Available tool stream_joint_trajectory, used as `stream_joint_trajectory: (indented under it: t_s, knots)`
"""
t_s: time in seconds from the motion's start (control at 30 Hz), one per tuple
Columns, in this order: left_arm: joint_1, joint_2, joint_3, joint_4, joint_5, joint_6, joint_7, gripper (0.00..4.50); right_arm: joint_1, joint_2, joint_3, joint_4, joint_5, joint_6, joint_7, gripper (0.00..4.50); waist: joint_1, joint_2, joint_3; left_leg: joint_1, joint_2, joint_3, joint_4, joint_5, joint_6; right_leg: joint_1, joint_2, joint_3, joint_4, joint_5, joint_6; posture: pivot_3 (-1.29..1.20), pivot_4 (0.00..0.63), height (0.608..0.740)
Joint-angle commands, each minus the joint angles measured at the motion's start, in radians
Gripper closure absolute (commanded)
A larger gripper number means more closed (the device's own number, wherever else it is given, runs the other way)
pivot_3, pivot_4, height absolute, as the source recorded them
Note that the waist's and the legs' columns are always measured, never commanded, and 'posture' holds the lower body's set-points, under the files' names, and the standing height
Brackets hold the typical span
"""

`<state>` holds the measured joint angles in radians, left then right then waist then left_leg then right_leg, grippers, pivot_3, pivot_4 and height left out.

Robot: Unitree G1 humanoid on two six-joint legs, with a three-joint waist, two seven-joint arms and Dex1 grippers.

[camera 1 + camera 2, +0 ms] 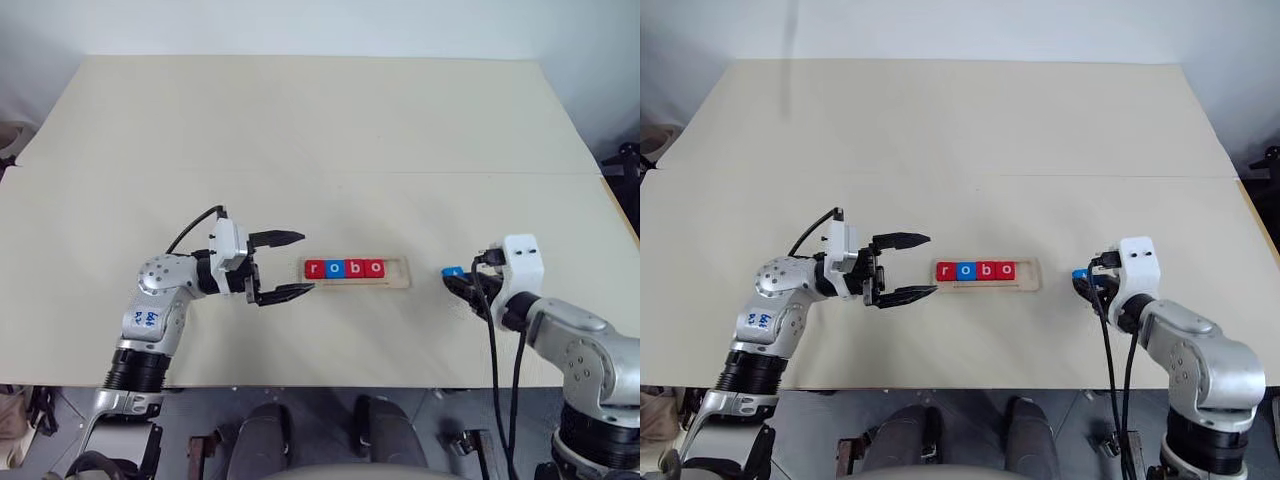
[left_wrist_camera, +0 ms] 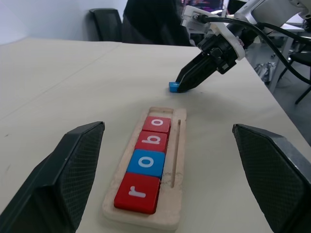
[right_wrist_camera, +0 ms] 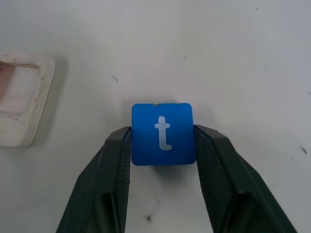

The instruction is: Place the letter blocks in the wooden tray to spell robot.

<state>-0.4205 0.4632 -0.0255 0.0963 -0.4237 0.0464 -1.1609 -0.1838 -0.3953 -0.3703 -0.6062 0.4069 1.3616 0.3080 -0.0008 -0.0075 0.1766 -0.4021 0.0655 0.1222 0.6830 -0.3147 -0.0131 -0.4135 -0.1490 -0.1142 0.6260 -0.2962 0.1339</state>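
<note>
Left pincer (image 1: 287,265) stands wide open and empty, level, just left of the wooden tray (image 1: 397,283) on the table (image 1: 320,120). Tray at table centre holds four letter blocks in a row: red r (image 1: 316,268), blue o (image 1: 335,268), red b (image 1: 354,268), red o (image 1: 373,268), its right end bare. Right pincer (image 3: 163,141), right of the tray, has its fingers (image 3: 114,165) closed against both sides of the blue t block (image 3: 163,133), which is held just above the table.

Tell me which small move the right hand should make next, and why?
Probably carry the t block to the tray's free end. The right hand has its fingers against both sides of the block, which is already lifted off the table. The tray already reads r, o, b, o, with a free space after the last o.
</note>
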Motion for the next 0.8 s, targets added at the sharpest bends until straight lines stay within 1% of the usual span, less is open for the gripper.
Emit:
stream_joint_trajectory:
  t_s: [0.03,0.1,0.17,0.23,0.3,0.37,0.43,0.5,0.67,0.73,0.8]
  knots:
    - [-0.012,0.002,0.004,-0.003,-0.007,-0.012,-0.014,0.00,-0.007,-0.023,-0.031,-0.035,0.019,-0.002,0.005,1.62,-0.001,0.000,0.000,0.000,0.000,0.000,0.000,0.000,0.000,0.000,0.000,0.000,0.000,0.000,0.000,0.00,0.150,0.740]
    - [-0.010,0.007,0.009,-0.006,-0.007,-0.011,-0.016,0.00,-0.019,-0.072,-0.034,-0.008,0.034,-0.025,0.048,0.96,0.000,0.000,0.000,0.000,0.000,0.000,0.000,0.000,0.000,0.000,0.000,0.000,0.000,0.000,0.000,0.00,0.150,0.740]
    - [-0.005,0.012,0.014,-0.012,-0.006,-0.010,-0.014,0.00,-0.024,-0.171,-0.026,0.037,0.064,-0.077,0.147,0.32,0.000,0.000,0.000,0.000,0.000,0.000,0.000,0.000,0.000,0.000,0.000,0.000,-0.001,0.000,0.000,0.00,0.150,0.740]
    - [0.003,0.017,0.018,-0.022,-0.008,-0.008,-0.012,0.00,-0.012,-0.305,0.009,0.101,0.067,-0.185,0.280,0.32,0.001,0.000,0.000,0.000,0.000,0.001,0.000,0.000,0.000,0.000,0.000,0.000,-0.001,0.000,0.000,0.00,0.150,0.740]
    - [0.012,0.023,0.022,-0.032,-0.009,-0.008,-0.011,0.00,0.005,-0.448,0.080,0.190,0.022,-0.346,0.417,0.32,0.000,0.000,0.000,0.000,-0.001,0.000,0.000,0.000,0.001,0.000,0.000,0.000,-0.002,0.000,0.000,0.00,0.150,0.740]
    - [0.019,0.029,0.025,-0.041,-0.012,-0.007,-0.010,0.00,0.004,-0.538,0.139,0.282,-0.007,-0.516,0.551,0.32,0.000,-0.001,0.000,0.000,0.000,0.000,0.000,0.000,0.001,0.001,0.000,0.000,-0.002,0.000,0.000,0.00,0.150,0.740]
    - [0.028,0.035,0.028,-0.049,-0.014,-0.006,-0.010,0.00,-0.025,-0.584,0.186,0.389,-0.025,-0.683,0.682,0.32,-0.001,-0.001,0.001,0.001,0.000,0.000,0.000,0.000,0.001,0.001,0.000,0.000,-0.002,0.000,0.000,0.00,0.150,0.740]
    - [0.038,0.041,0.031,-0.063,-0.014,-0.004,-0.008,0.00,-0.093,-0.618,0.258,0.533,-0.078,-0.860,0.803,0.32,-0.004,-0.001,0.001,0.001,0.000,0.001,0.000,0.000,0.001,0.001,0.000,0.000,-0.002,0.000,0.001,0.00,0.150,0.740]
    - [0.061,0.048,0.038,-0.100,-0.015,0.006,0.005,0.00,-0.259,-0.631,0.420,0.838,-0.205,-1.142,0.992,0.32,-0.003,-0.001,0.001,0.002,0.000,0.002,0.000,0.000,0.000,0.001,0.000,0.001,-0.002,0.000,0.001,0.00,0.150,0.740]
    - [0.071,0.054,0.042,-0.115,-0.016,0.011,0.011,0.00,-0.310,-0.613,0.459,0.924,-0.243,-1.252,1.043,0.32,0.000,-0.001,0.001,0.002,0.000,0.002,0.000,0.000,0.000,0.001,0.000,0.001,-0.002,0.000,0.001,0.00,0.150,0.740]
    - [0.080,0.060,0.046,-0.127,-0.017,0.013,0.017,0.00,-0.346,-0.591,0.481,0.977,-0.256,-1.305,1.072,0.32,-0.001,-0.001,0.001,0.001,0.000,0.002,0.000,0.000,0.000,0.001,0.000,0.000,-0.003,0.001,0.001,0.00,0.150,0.740]
